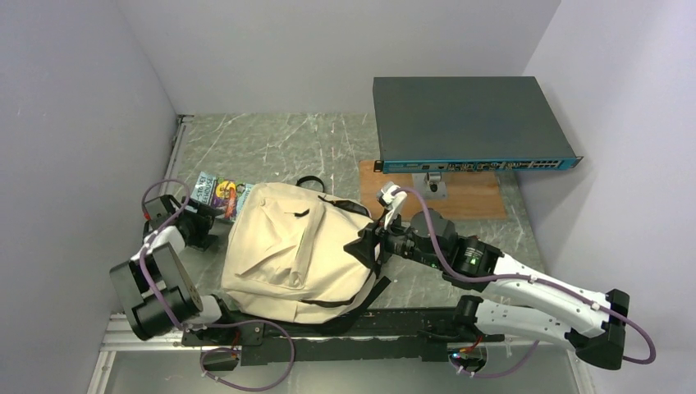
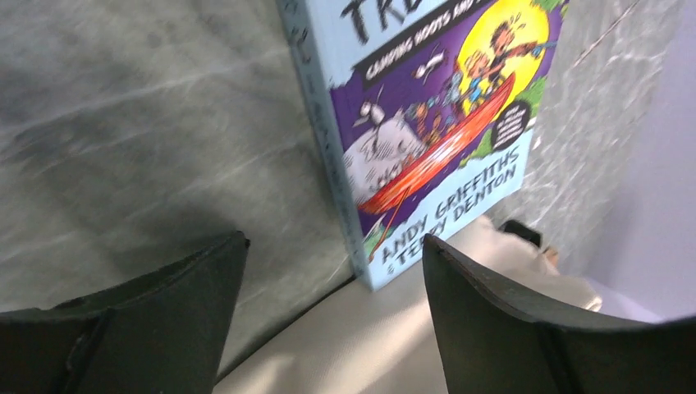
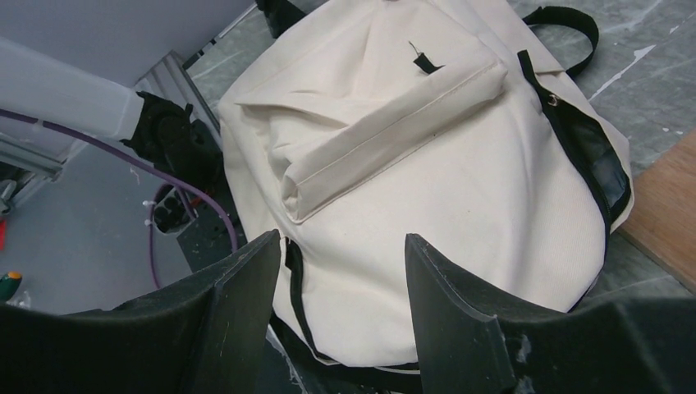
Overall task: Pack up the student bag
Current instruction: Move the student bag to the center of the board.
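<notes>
The cream student bag (image 1: pixel 291 250) lies flat on the table's middle, front pocket up, black straps at its far and near ends. It fills the right wrist view (image 3: pixel 427 156). A colourful paperback book (image 1: pixel 218 195) lies at the bag's far left edge; in the left wrist view the book (image 2: pixel 427 123) partly rests on the bag (image 2: pixel 353 345). My left gripper (image 1: pixel 207 223) is open and empty, just short of the book. My right gripper (image 1: pixel 367 246) is open and empty, its fingers (image 3: pixel 460 312) at the bag's right side.
A dark flat network switch (image 1: pixel 468 119) stands at the back right above a wooden board (image 1: pixel 460 197). Grey walls close in on the left, back and right. A metal rail (image 1: pixel 176 148) runs along the table's left edge.
</notes>
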